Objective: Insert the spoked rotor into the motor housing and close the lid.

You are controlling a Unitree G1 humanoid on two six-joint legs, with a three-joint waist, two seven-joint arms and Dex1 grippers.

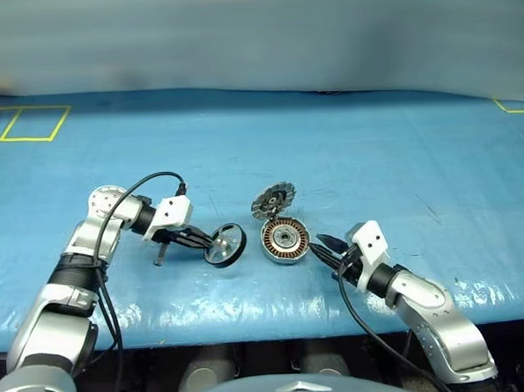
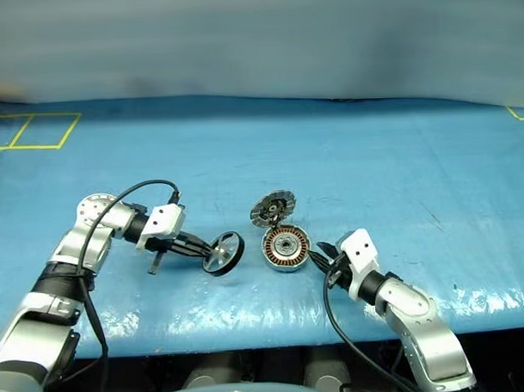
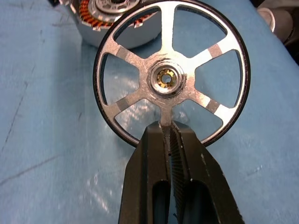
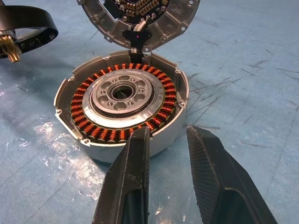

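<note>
I have the left claw (image 1: 205, 241) clenched on the spoked rotor (image 1: 225, 245); in the left wrist view its two black fingers (image 3: 154, 158) pinch one silver spoke right at the dark rim, with the hub (image 3: 166, 78) above them and the wheel standing on edge, face toward the camera. In the head views the rotor sits lower centre of the frame, a little left of the motor housing (image 1: 285, 239), near it but apart; whether its rim touches the blue desk (image 1: 346, 150) I cannot tell.

The housing rests on the desk at lower centre, open side up, copper-brown windings ringing a silver centre (the right wrist view shows them plainly) (image 4: 122, 100); the lid (image 1: 272, 199) stands tilted open just behind it, joined at the far rim, patterned inner face toward me.

The right claw (image 1: 324, 248) sits just to the right of the housing, low over the desk; its jaws are parted; in the right wrist view one finger (image 4: 133, 158) overlaps the housing's near wall while the other (image 4: 210, 158) stands clear beside it, so nothing is gripped between them; whether that finger actually touches the wall I cannot tell.

Yellow tape lines (image 1: 27, 124) mark the desk in the upper left of the frame.
</note>
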